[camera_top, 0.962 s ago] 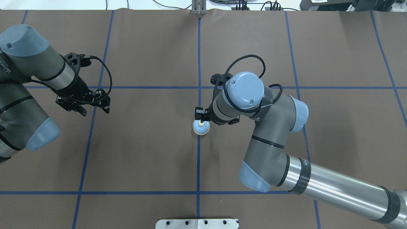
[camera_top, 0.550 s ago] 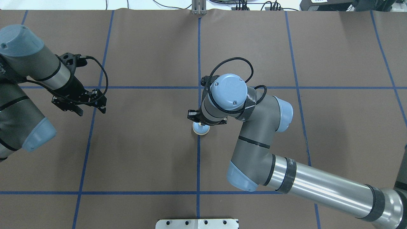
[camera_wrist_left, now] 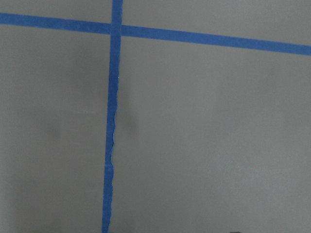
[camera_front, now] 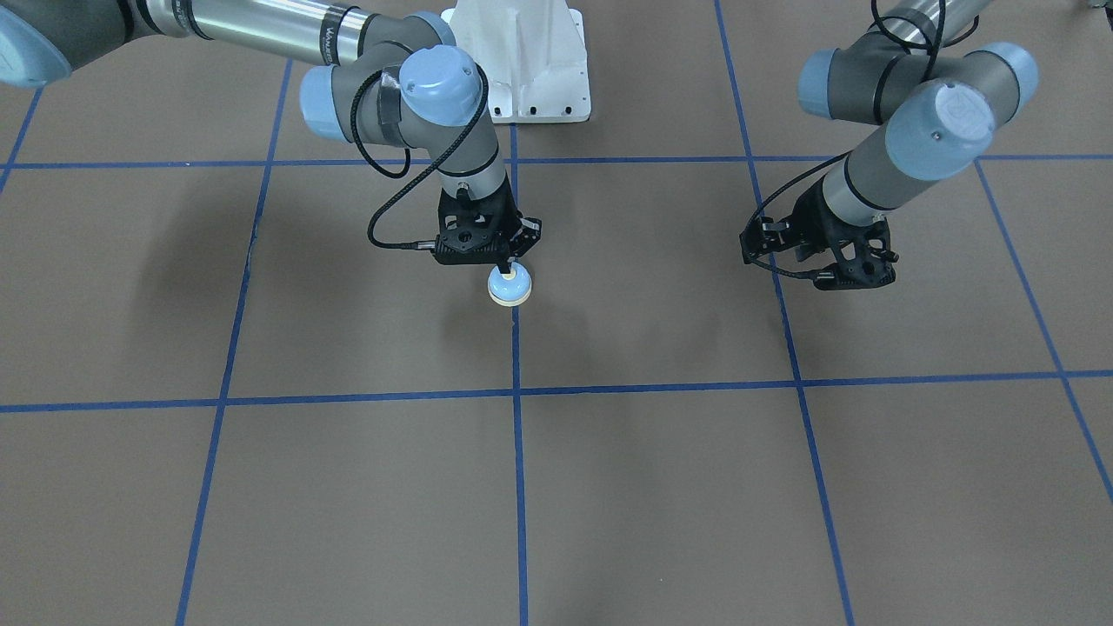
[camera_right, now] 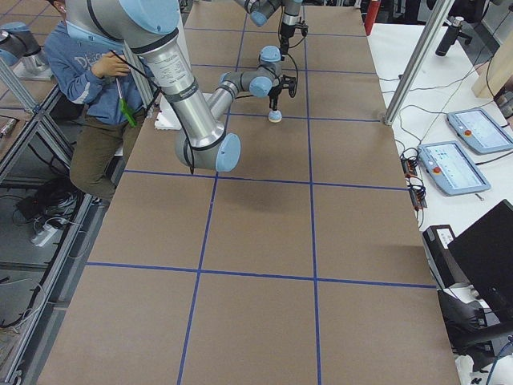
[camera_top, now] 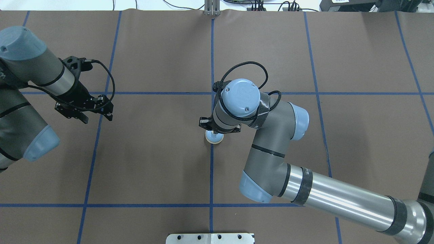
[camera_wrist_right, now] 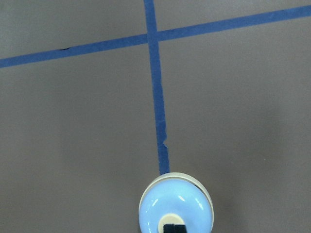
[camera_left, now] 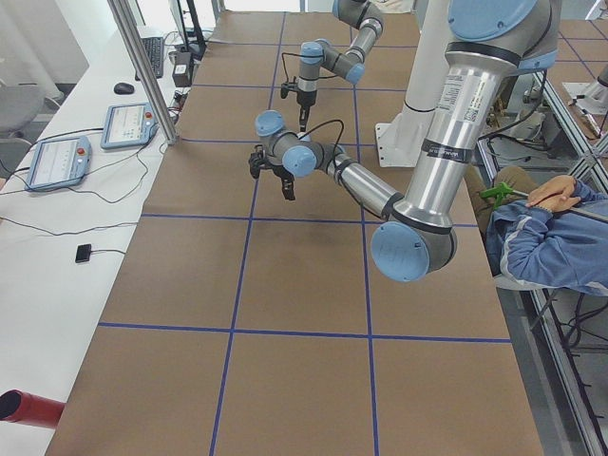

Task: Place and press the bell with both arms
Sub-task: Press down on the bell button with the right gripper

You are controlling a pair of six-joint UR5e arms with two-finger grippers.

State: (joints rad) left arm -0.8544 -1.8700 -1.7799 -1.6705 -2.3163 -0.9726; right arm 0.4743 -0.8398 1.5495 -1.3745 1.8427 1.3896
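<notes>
Brown table (camera_top: 152,162) w/ blue tape grid: bell (camera_front: 509,287) directly under right gripper (camera_front: 511,263), on tape line. Fingers (camera_wrist_right: 169,229) pinched together, tips on button (camera_wrist_right: 163,222). Press straight down, centred, gently, to avoid skid or tilt. Left gripper (camera_top: 97,118) spread wide, empty, well apart; keep clear.

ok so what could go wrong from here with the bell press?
1. The right gripper, shut, touches only the top of the bell. Nothing else holds the bell, so an off-centre push could skid or tip it.
2. The left gripper hangs open well off to the side. If it comes in with the right gripper over the bell, they could clash, since the bell is smaller than either.
</notes>
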